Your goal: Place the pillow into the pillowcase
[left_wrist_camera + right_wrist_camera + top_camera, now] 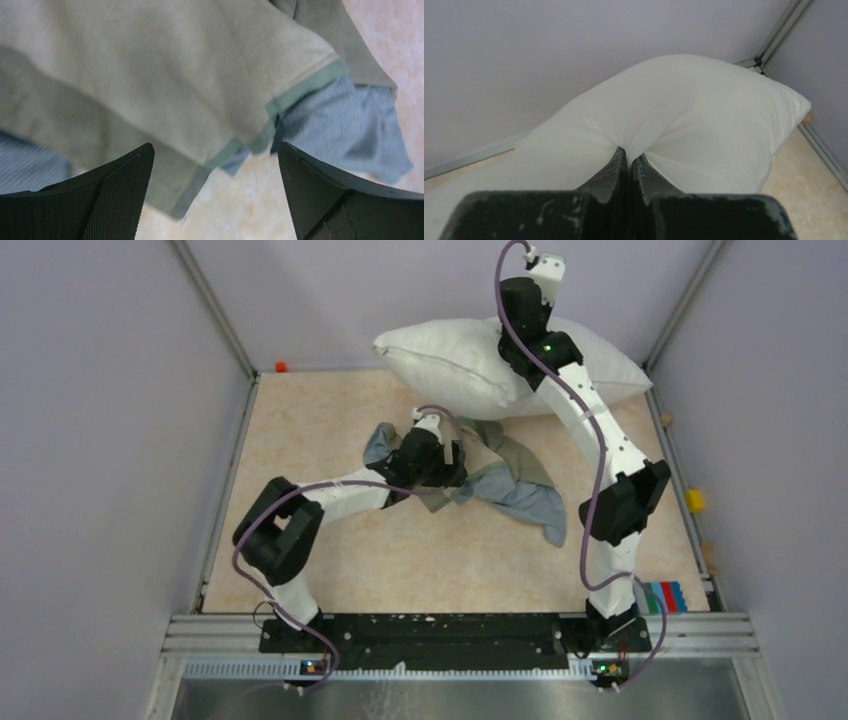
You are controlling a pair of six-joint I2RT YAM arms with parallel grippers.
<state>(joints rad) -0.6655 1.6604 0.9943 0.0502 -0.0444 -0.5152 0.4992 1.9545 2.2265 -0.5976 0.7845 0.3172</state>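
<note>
Two grippers: the right gripper (629, 152), closed, apparently pinches the pillow (450, 360) held up crosswise above the far edge of the desk (400, 560), beyond the crumpled pillowcase (515, 490) under the wide-open, empty left gripper (215, 155).

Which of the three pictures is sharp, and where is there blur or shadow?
Top external view: sharp and evenly lit, only soft shadows beneath the pillow. Left wrist view: the pillowcase looks smeared and out of focus. Right wrist view: pillow clear, the right claw near the lens blurred and dark.
</note>
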